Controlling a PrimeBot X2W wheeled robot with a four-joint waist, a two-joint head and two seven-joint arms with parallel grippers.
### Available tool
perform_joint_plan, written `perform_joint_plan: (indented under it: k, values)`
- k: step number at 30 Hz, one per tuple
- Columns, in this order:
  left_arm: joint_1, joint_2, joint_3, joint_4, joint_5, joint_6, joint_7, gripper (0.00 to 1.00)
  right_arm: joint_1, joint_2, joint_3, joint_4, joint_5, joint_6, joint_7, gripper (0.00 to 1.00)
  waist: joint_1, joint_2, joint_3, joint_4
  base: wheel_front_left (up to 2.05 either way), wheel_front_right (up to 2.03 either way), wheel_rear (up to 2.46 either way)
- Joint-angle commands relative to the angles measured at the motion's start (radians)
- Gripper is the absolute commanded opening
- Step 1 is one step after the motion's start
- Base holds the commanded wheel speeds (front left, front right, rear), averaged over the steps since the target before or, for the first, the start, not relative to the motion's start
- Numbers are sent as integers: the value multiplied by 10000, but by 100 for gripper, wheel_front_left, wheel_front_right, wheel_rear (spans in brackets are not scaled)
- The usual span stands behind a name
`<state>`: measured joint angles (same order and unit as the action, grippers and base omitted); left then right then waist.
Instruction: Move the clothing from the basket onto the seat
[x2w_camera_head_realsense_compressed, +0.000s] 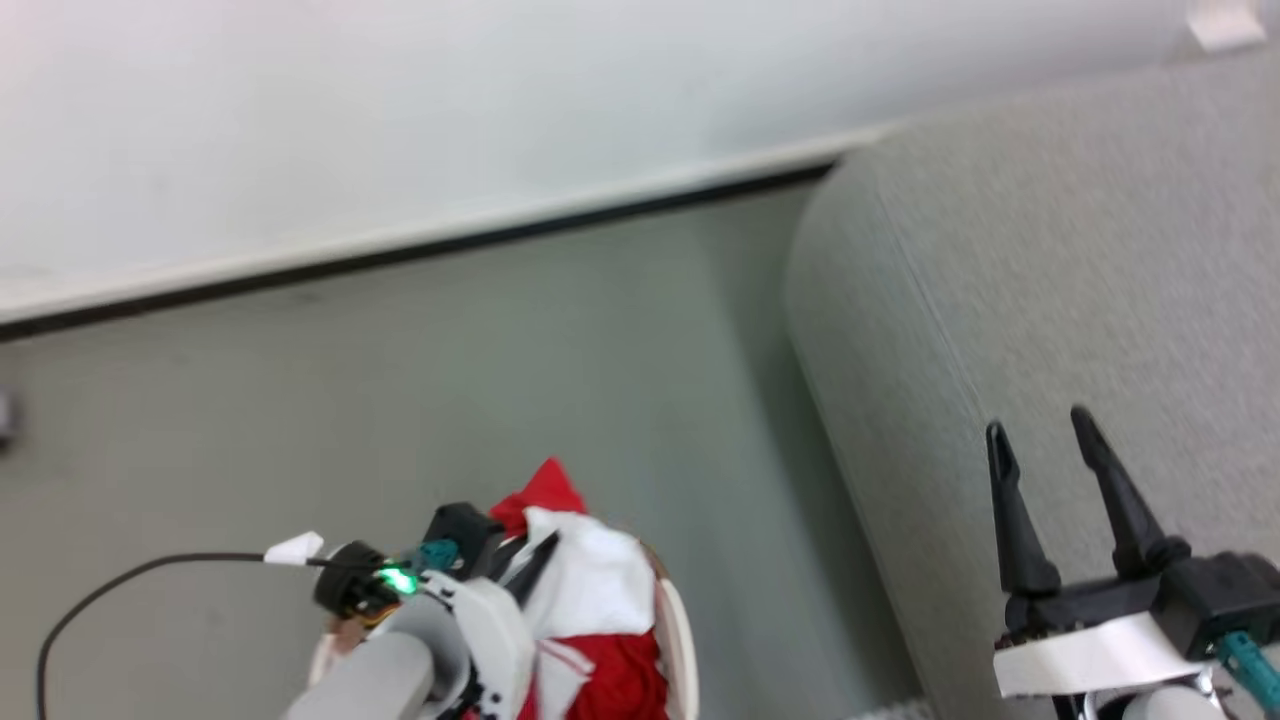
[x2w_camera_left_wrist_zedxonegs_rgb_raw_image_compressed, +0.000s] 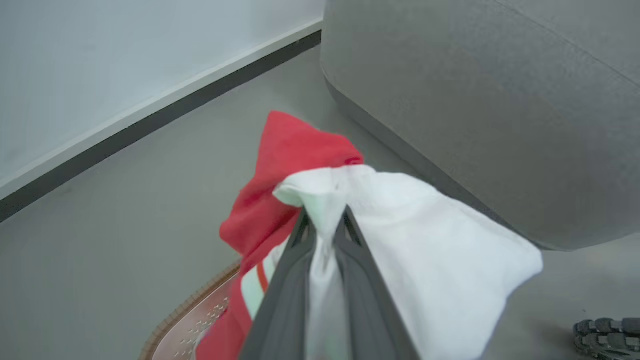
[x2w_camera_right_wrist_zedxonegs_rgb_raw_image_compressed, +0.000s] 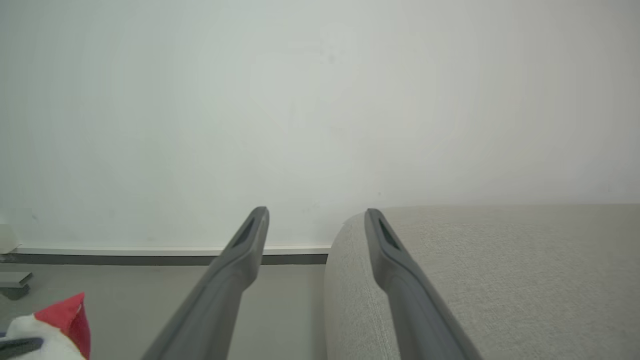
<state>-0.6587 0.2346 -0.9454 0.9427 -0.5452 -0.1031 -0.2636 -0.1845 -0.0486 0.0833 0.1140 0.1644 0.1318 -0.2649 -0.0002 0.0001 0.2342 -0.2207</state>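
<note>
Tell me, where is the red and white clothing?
The clothing is low in the head view, left of middle, pinched in the left gripper over the basket, with the grey seat to its right.

Soft matt jersey cloth, red and white, for the clothing (x2w_camera_left_wrist_zedxonegs_rgb_raw_image_compressed: 440, 260). Smooth pale plastic pricked with small holes, brown ribbed rim, for the basket (x2w_camera_left_wrist_zedxonegs_rgb_raw_image_compressed: 190, 330). Coarse grey woven fabric, matt, on the seat (x2w_camera_left_wrist_zedxonegs_rgb_raw_image_compressed: 475, 125). Smooth matt floor (x2w_camera_left_wrist_zedxonegs_rgb_raw_image_compressed: 100, 225). Dull dark plastic-looking right claw (x2w_camera_right_wrist_zedxonegs_rgb_raw_image_compressed: 316, 215).
</note>
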Motion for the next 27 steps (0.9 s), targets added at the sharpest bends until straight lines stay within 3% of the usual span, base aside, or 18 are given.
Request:
perform_joint_plan:
  k: [1, 12, 27]
  values:
    - [279, 62, 154, -410, -49, 81, -5, 0, 225, -26, -13, 126, -44, -21, 6, 100, 2, -1, -1080, 990, 0, 0, 0]
    - [977, 740, 1531, -4309, -141, 602, -10, 0, 778, -32, 449, 480, 159, -21, 8, 100, 2, -1, -2289, 1585, 0, 0, 0]
    - [406, 1708, 2752, -8103, -389, 1853, 509, 0, 909, -31, 1289, 49, 481, -21, 8, 100, 2, -1, -2396, 1517, 0, 0, 0]
